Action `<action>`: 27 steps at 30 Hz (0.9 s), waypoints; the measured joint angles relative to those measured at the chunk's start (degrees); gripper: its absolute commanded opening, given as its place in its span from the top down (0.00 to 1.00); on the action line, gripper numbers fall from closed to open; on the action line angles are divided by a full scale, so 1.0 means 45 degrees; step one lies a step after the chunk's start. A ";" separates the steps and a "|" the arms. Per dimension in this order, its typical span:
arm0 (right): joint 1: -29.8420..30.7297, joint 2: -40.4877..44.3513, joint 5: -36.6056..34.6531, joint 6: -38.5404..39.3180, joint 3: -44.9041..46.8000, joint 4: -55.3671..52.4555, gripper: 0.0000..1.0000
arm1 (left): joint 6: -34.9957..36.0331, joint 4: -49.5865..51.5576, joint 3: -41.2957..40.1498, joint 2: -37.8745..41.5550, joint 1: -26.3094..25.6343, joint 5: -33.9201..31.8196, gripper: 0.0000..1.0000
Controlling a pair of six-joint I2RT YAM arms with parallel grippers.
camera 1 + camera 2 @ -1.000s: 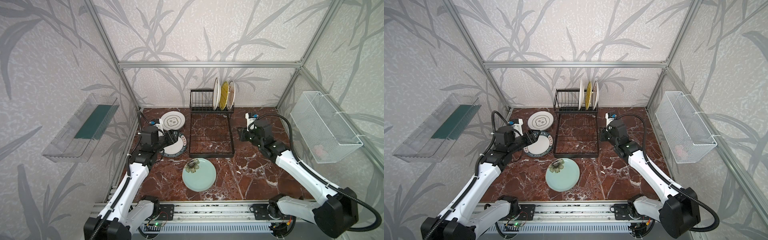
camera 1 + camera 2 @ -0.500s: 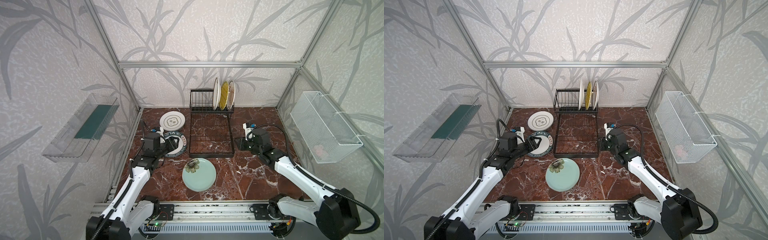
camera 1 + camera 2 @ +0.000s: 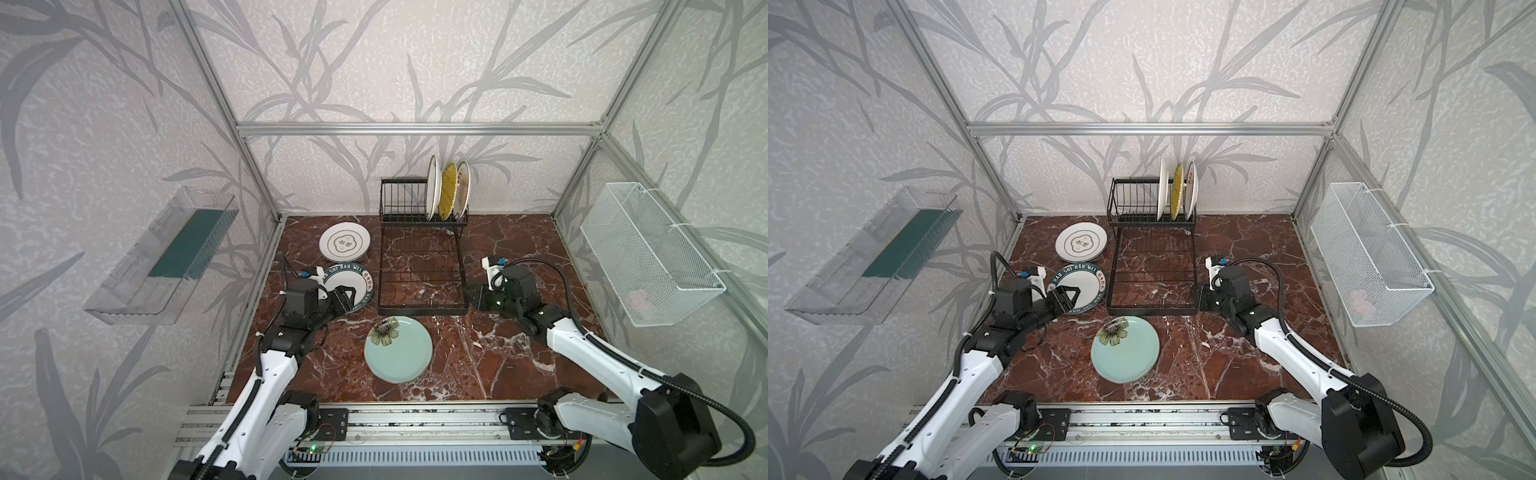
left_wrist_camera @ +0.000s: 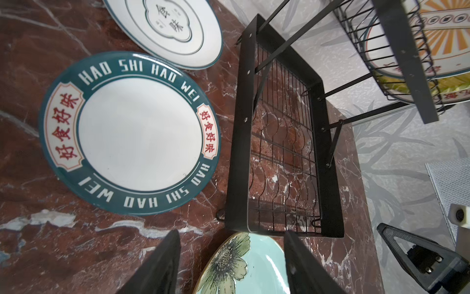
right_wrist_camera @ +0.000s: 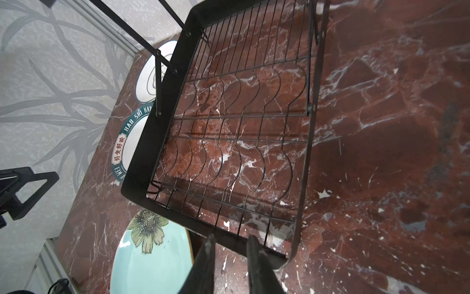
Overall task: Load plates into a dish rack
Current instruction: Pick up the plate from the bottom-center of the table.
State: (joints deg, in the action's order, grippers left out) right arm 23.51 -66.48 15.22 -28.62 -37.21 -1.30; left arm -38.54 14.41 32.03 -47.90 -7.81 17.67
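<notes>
Three plates [image 3: 446, 191] stand upright in the slotted back of the black dish rack [image 3: 419, 311]; its grid tray holds nothing. On the marble lie the emblem plate [image 3: 345, 246], the lettered-rim plate [image 3: 353, 282] [image 4: 137, 135] and the mint flower plate [image 3: 398, 348] [image 5: 152, 262]. My left gripper [image 3: 345, 297] [image 4: 231, 234] hovers open and empty over the lettered plate's near edge, pointing toward the mint plate [image 4: 244, 264]. By the rack's front right corner my right gripper [image 3: 473, 297] [image 5: 231, 238] has its fingers narrowly apart, holding nothing.
A clear plastic tray [image 3: 166, 257] hangs on the left wall and a white mesh basket [image 3: 648, 253] on the right wall. Aluminium frame posts bound the marble table [image 3: 519, 353]. The rack [image 3: 1150, 309] sits between both arms.
Both grippers have drawn toward the table's front: the left along the lettered plate, the right from beside the rack's middle to its front right corner. No plate has moved.
</notes>
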 measured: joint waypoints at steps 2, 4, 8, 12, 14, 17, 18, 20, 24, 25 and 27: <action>0.0005 0.0000 0.0282 -0.0141 0.0301 0.0058 0.73 | -0.0165 -0.0063 -0.0364 0.0073 -0.0034 0.0068 0.38; 0.0019 0.0000 0.0573 -0.0306 0.0607 0.0141 0.67 | -0.0301 -0.0092 -0.0729 0.0155 -0.0131 0.0092 0.38; 0.0141 0.0000 0.1025 -0.0364 0.0811 0.0141 0.64 | -0.0539 -0.0189 -0.1044 0.0146 -0.0505 0.0083 0.38; 0.0427 0.0005 0.1282 -0.0389 0.0879 0.0325 0.63 | -0.0656 -0.0447 -0.1180 -0.0068 -0.1088 -0.0049 0.39; 0.0622 0.0015 0.1321 -0.0408 0.1015 0.0379 0.63 | -0.0714 -0.0646 -0.1234 -0.0311 -0.1379 -0.0160 0.38; 0.1015 0.0034 0.1389 -0.0466 0.1345 0.0495 0.63 | -0.0782 -0.0884 -0.1292 -0.0753 -0.1812 -0.0325 0.39; 0.1166 0.0049 0.1399 -0.0529 0.1491 0.0544 0.63 | -0.0782 -0.0937 -0.1297 -0.0908 -0.1948 -0.0359 0.40; 0.1428 0.0097 0.1389 -0.0699 0.1812 0.0670 0.63 | -0.0782 -0.1030 -0.1297 -0.1195 -0.2157 -0.0393 0.41; 0.1962 0.0408 0.1345 -0.1384 0.2715 0.1078 0.64 | -0.0787 -0.1098 -0.1302 -0.1617 -0.2429 -0.0398 0.42; 0.2113 0.0491 0.1307 -0.1598 0.2924 0.1175 0.64 | -0.0797 -0.1117 -0.1321 -0.1676 -0.2492 -0.0398 0.42; 0.2414 0.0597 0.1205 -0.2045 0.3254 0.1370 0.65 | -0.0826 -0.1141 -0.1413 -0.1690 -0.2589 -0.0447 0.42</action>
State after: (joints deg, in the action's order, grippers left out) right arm 34.37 -63.79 20.64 -37.82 -22.57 4.86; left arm -42.26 9.28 25.67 -55.51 -19.46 15.66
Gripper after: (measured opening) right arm 0.358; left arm 0.580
